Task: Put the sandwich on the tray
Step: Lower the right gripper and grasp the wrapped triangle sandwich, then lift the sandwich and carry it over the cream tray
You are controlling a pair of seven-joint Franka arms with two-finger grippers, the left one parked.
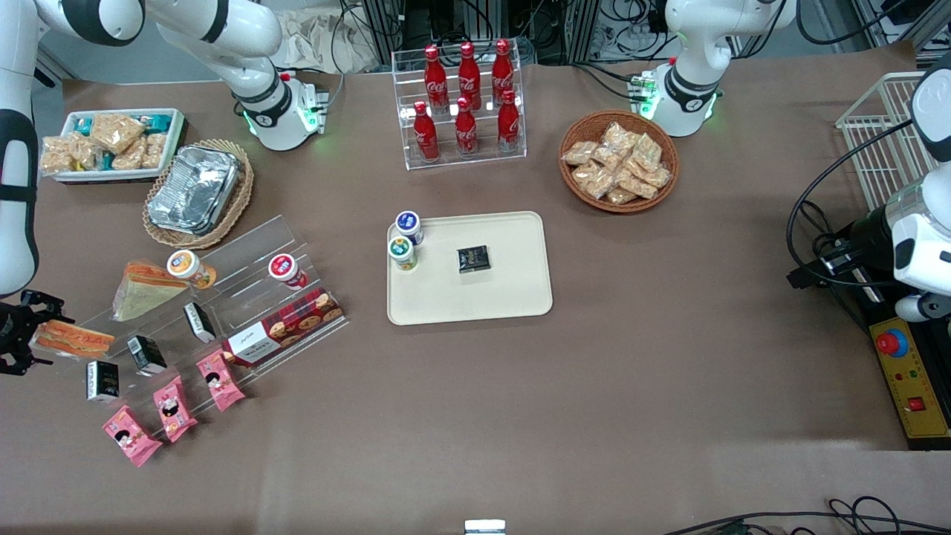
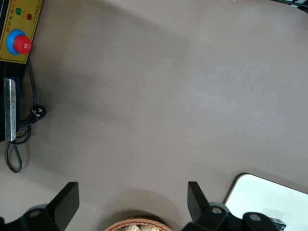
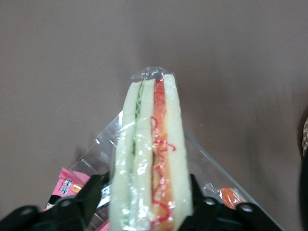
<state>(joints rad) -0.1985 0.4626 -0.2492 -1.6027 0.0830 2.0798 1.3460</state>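
Note:
The sandwich [image 1: 74,339], a clear-wrapped wedge of white bread with red-orange and green filling, is at the working arm's end of the table, by the end of the clear stepped shelf [image 1: 245,297]. My right gripper [image 1: 36,339] is closing on it. In the right wrist view the sandwich [image 3: 151,159] stands lengthwise between the two black fingers [image 3: 96,192], cut side up, above the shelf's corner. The cream tray [image 1: 513,297] lies at the table's middle, well away from the gripper. It holds two small cups and a black packet.
Another wedge with a pale green face [image 1: 145,290] lies on the shelf beside the one between the fingers, with cups, black packets, a biscuit box [image 1: 286,327] and pink packs [image 1: 171,407]. Foil containers [image 1: 195,189], a cola rack [image 1: 464,104] and a snack basket [image 1: 618,160] stand farther from the front camera.

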